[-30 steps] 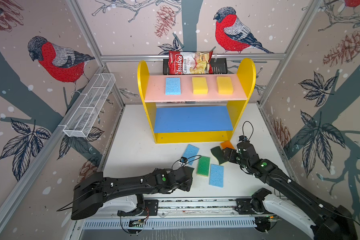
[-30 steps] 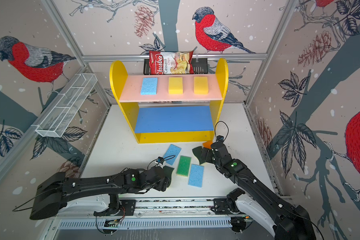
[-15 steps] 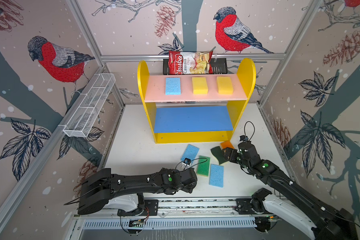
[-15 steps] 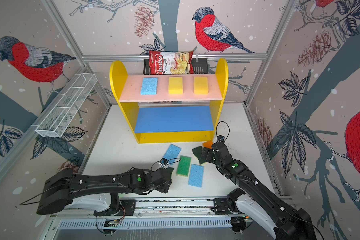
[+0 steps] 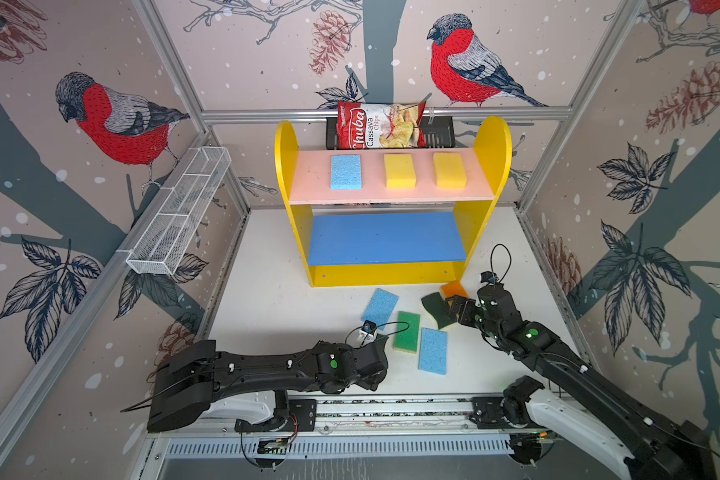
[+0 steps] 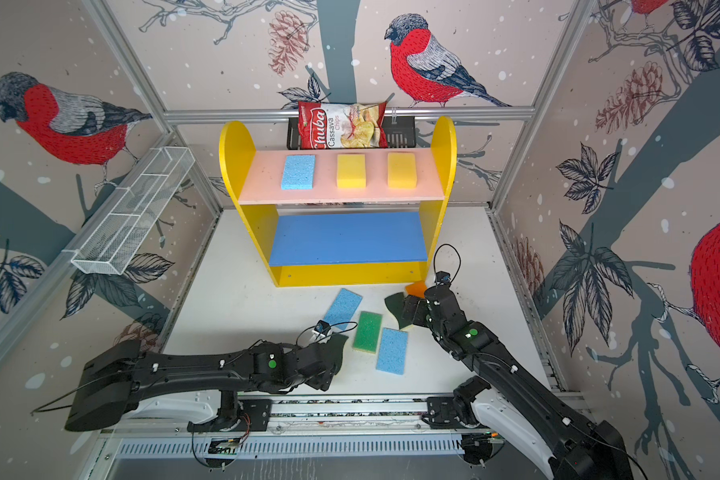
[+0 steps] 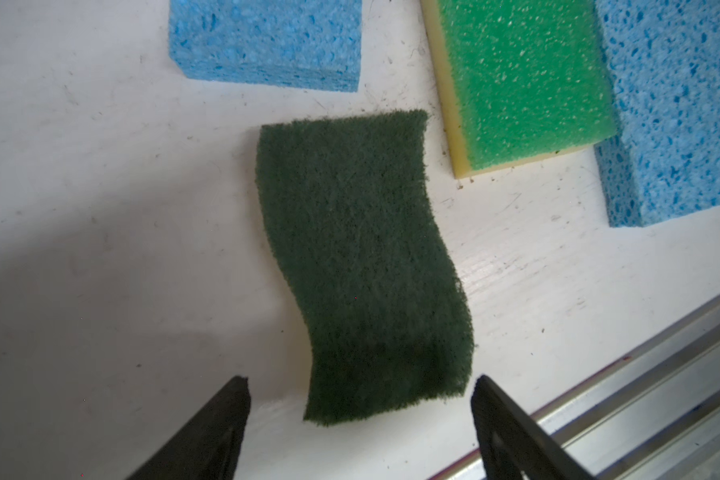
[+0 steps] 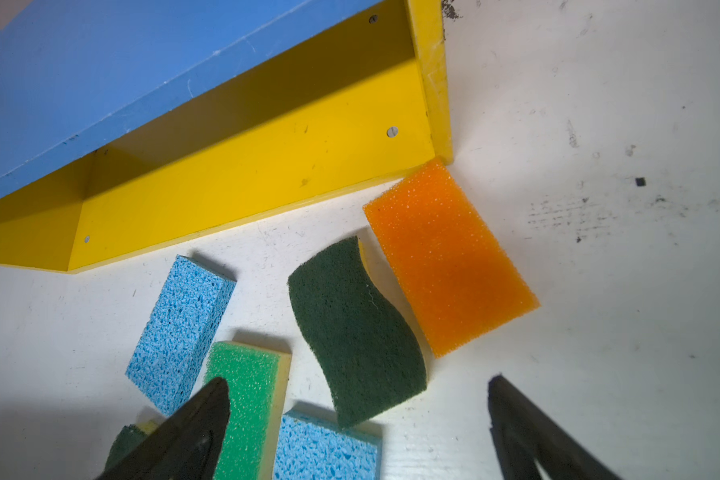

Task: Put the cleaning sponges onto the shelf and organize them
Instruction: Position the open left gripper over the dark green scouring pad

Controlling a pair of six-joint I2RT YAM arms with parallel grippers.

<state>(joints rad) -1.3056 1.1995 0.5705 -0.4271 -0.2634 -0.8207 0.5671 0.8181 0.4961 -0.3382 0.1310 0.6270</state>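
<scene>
The shelf (image 5: 391, 275) holds one light blue sponge (image 5: 346, 171) and two yellow sponges (image 5: 399, 171) on its pink top board. On the table lie two light blue sponges (image 5: 379, 308), a bright green one (image 5: 407, 332), an orange one (image 8: 449, 257) and two dark-green wavy ones. My left gripper (image 7: 360, 380) is open, its fingers either side of the near end of one wavy sponge (image 7: 362, 257). The top views mostly hide that sponge under the gripper (image 5: 377, 357). My right gripper (image 8: 358, 380) is open well above the other wavy sponge (image 8: 354, 328), beside the orange one.
A chips bag (image 5: 381, 126) sits in a black rack behind the shelf. A white wire basket (image 5: 179, 216) hangs on the left wall. The shelf's blue middle board (image 5: 385, 237) is bare. A metal rail (image 7: 641, 374) runs along the table's front edge, close to my left gripper.
My left gripper has edged slightly toward the front edge and opened a little wider over the wavy sponge. The right arm and the sponges have not moved.
</scene>
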